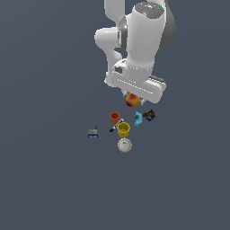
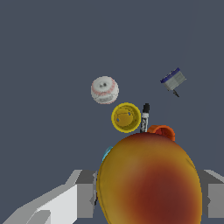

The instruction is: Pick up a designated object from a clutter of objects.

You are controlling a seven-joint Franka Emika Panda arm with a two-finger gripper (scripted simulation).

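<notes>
Peach [image 2: 151, 183] orange-red, yellow patch; ball [image 2: 104, 90] white, red stitching.

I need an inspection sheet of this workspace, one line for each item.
Surface: plain dark grey-blue floor, no marks seen.
Job's thing: peach-like fruit between the fingers, apparently lifted above the clutter.
Clutter: orange cup, yellow cup, white baseball, marker, cyan piece, dark multicoloured piece; small grey-blue item lies apart.
Hand: hand shut on the fruit, a finger at each side.
Cables: nothing seen.
Surroundings: nothing seen.
</notes>
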